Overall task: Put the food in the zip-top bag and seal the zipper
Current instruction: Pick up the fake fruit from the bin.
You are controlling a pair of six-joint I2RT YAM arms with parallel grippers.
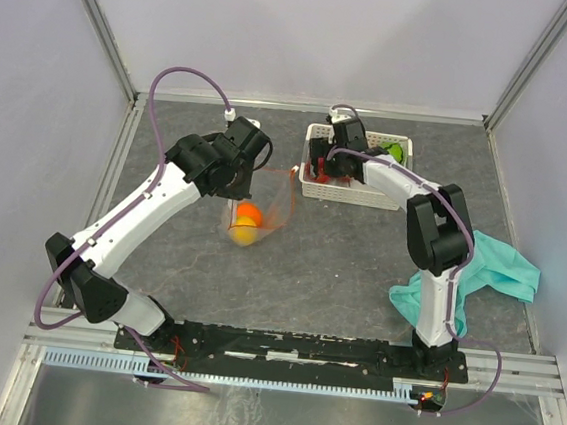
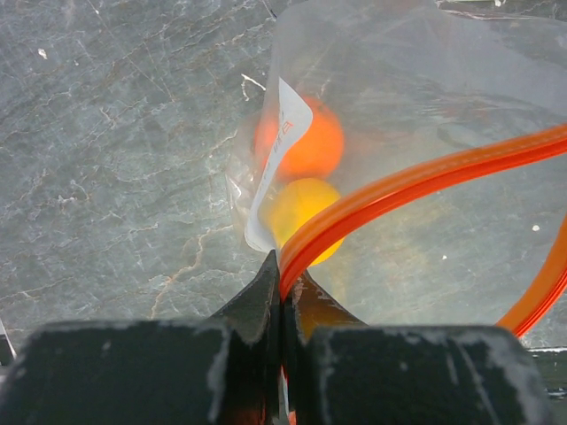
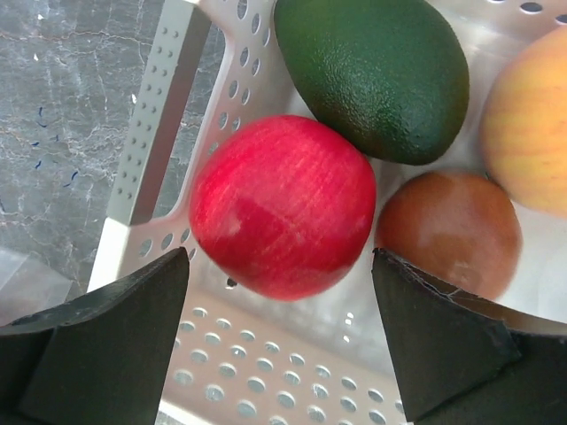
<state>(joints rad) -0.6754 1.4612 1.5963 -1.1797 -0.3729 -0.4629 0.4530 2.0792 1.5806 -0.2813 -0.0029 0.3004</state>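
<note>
My left gripper (image 2: 285,274) is shut on the red zipper strip (image 2: 416,181) of the clear zip-top bag (image 2: 425,106), holding its mouth up. An orange fruit (image 2: 306,142) and a yellow-orange one (image 2: 301,212) lie inside the bag; they also show in the top view (image 1: 248,219). My right gripper (image 3: 279,270) is open over the white basket (image 3: 168,115), its fingers on either side of the red apple (image 3: 283,204) and apart from it. Beside the apple lie the dark green avocado (image 3: 376,75), the brown fruit (image 3: 447,226) and a peach (image 3: 532,133).
The white basket (image 1: 365,195) stands at the back, right of the bag (image 1: 265,196). A teal cloth (image 1: 489,272) lies at the right by the right arm. Metal rails run along the table's edges.
</note>
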